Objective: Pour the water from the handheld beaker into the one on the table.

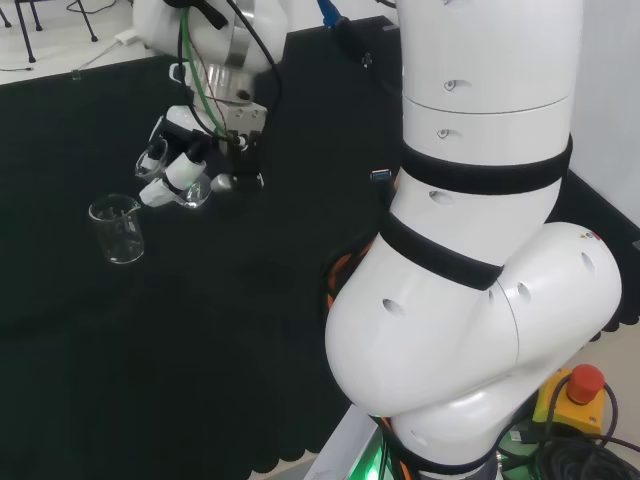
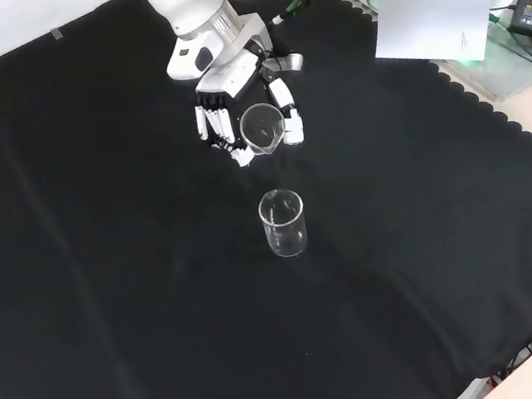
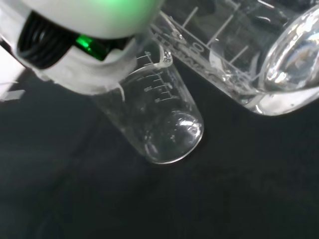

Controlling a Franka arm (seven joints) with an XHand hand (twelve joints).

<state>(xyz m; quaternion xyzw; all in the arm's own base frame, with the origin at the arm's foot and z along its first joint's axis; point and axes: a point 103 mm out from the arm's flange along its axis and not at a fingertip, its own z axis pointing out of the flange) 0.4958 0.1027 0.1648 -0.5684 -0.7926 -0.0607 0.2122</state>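
Two clear beakers share the black-clothed bench (image 2: 108,285): one stands upright on the cloth, the other is gripped in the robot's hand (image 2: 232,114), whose fingers curl round its wall. In the front view the held beaker (image 2: 263,127) sits in the upper middle of the frame, tipped well over with its open mouth turned toward the camera, just above and apart from the standing beaker (image 2: 283,223) at the centre. The pour looks to be at its tilting stage rather than finished; no stream between the two vessels can be made out, and the lower beaker appears empty or nearly so, though clear water in clear glass is hard to judge. Still ahead, by that reading: getting the water across and righting the held vessel.

From the head view, the hand (image 1: 185,165) hangs at upper left, with the standing beaker (image 1: 117,229) below and to its left, showing the sideways gap that the front view flattens. At the wrist, graduation marks show on both vessels: the held beaker (image 3: 249,59) looms close, water seemingly pooled toward its base, with the standing beaker (image 3: 164,124) beyond it on the cloth.
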